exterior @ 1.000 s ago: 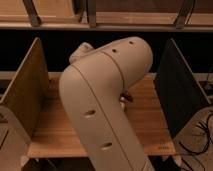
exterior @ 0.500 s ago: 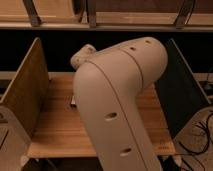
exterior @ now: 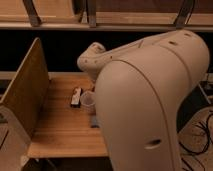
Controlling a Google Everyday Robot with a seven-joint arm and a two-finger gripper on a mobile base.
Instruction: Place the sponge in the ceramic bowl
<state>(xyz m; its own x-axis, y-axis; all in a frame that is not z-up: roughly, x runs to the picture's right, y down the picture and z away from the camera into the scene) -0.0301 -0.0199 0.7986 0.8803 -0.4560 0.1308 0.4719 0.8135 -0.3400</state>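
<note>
Wooden table [exterior: 60, 135]: we see the sponge [exterior: 94, 121] left of centre, against our arm [exterior: 150, 100], which hides our wide-spread gripper.

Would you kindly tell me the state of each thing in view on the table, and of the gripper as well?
sponge: lying flat on the table, partly covered by the arm.
plastic cup: standing upright, mouth up.
dark-and-white oblong object: lying flat, just beside the cup.
ceramic bowl: not visible, state unknown.
gripper: out of sight behind the arm.
</note>
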